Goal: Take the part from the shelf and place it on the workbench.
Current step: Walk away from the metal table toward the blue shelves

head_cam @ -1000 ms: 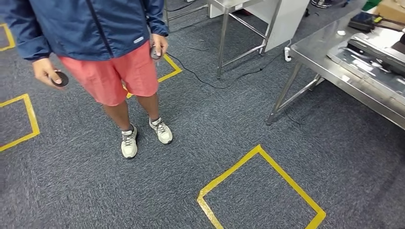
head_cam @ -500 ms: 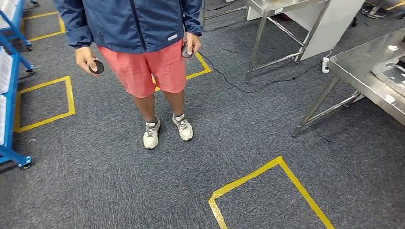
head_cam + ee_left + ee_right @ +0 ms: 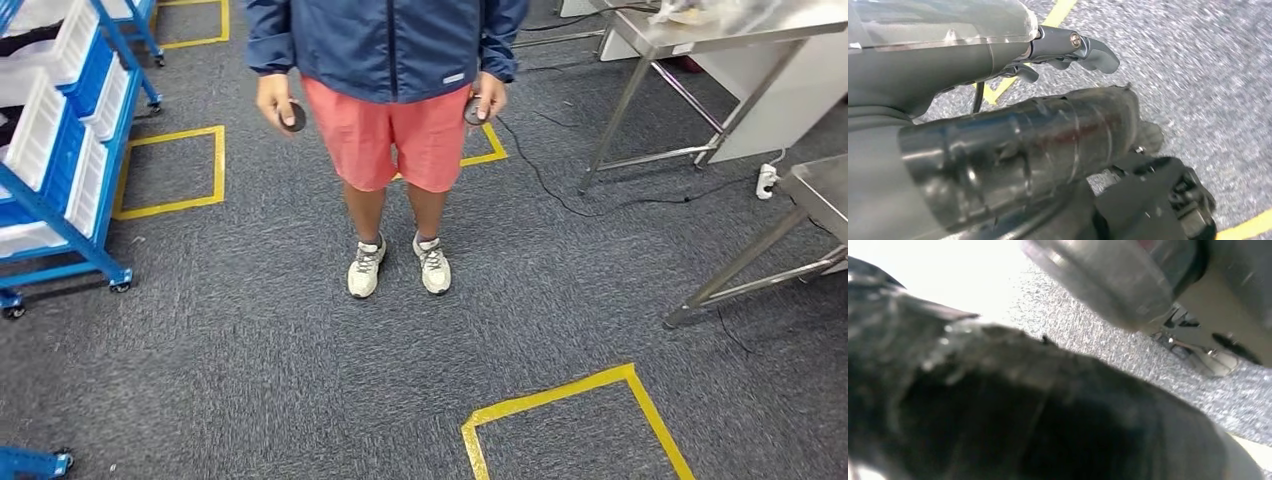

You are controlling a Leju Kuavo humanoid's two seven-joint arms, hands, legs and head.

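Blue shelves at least two; steel tables (image 3: 700, 40) two; left hand (image 3: 1068, 50) grasping nothing, fingers apart; right hand state unclear.

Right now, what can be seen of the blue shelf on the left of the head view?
The shelf has a blue frame, apparently metal, with slanted uprights and crossbars. It stands on small castors on the grey carpet, at the head view's left edge, cut off by it. White bins sit tilted on its levels; their contents cannot be made out. Nothing else touches it; the person stands apart from it.
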